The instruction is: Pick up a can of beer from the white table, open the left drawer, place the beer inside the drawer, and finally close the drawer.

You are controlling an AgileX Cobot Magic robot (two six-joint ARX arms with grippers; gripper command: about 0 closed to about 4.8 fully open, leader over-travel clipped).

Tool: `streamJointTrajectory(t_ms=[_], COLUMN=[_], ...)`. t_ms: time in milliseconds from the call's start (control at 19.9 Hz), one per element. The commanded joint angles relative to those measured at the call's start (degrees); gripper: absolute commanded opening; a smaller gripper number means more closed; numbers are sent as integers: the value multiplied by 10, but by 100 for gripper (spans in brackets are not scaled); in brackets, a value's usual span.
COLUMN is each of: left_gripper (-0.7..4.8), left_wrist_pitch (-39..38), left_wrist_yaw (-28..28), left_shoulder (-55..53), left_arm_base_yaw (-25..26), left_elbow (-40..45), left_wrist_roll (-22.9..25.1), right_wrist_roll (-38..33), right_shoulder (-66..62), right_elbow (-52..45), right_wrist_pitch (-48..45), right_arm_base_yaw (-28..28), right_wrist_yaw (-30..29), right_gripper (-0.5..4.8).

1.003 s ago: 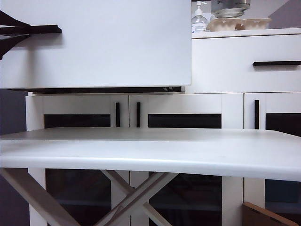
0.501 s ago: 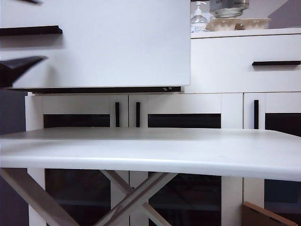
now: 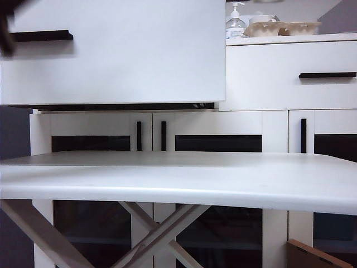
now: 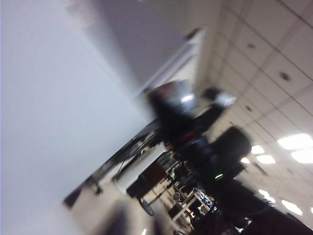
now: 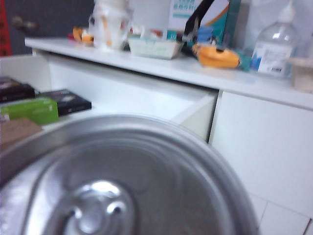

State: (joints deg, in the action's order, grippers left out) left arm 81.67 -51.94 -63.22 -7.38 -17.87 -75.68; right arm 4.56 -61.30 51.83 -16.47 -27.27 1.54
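White cabinet behind the bare surface (image 3: 184,178) shows the left drawer (image 3: 122,56) open, my left tool (image 3: 6,33) shut beside its handle, while my right tool, blurred in the left wrist view, holds the can (image 5: 112,186) up to the right of it; I'd lower it gently, upright.

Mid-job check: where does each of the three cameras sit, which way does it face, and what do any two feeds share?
Exterior: low in front of the table, facing the cabinet; open left drawer; a dark blur at the top left edge, probably the left gripper.
Left wrist: tilted and blurred, ceiling and a white panel; left gripper's tips blurred at the bottom edge.
Right wrist: just over the can, looking into the left drawer; right gripper unseen.
Shared: pump bottle, exterior and right wrist.
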Motion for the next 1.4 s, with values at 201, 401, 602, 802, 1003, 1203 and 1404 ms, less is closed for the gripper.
streamJointTrajectory(t_ms=[201, 401, 602, 802, 1003, 1203, 1404], left_gripper=[-5, -5, -5, -5, -5, -5, -5], left_wrist_pitch=[-77, -338, -842, -1104, -1186, -1214, -1228], left_wrist_yaw=[-56, -85, -4, 66, 114, 152, 161], left_shoulder=[5, 5, -5, -64, -101, -108, -115], left_arm_base_yaw=[-1, -1, -1, -1, -1, -1, -2], left_elbow=[-161, -355, -577, -782, -881, -908, -908], left_wrist_roll=[-18, 131, 515, 697, 758, 797, 802], right_wrist_roll=[2, 2, 2, 2, 1, 0, -1], right_shoulder=[5, 5, 0, -49, -115, -179, -248], right_elbow=[7, 8, 37, 112, 195, 264, 340], right_wrist_pitch=[-80, -95, -91, -75, -49, -35, -25], right_arm_base_yaw=[-1, -1, -1, -1, -1, -2, -2], right_wrist_yaw=[-2, -2, -1, -9, -62, -97, -135], right_gripper=[-5, -5, -5, -5, -5, -5, -5])
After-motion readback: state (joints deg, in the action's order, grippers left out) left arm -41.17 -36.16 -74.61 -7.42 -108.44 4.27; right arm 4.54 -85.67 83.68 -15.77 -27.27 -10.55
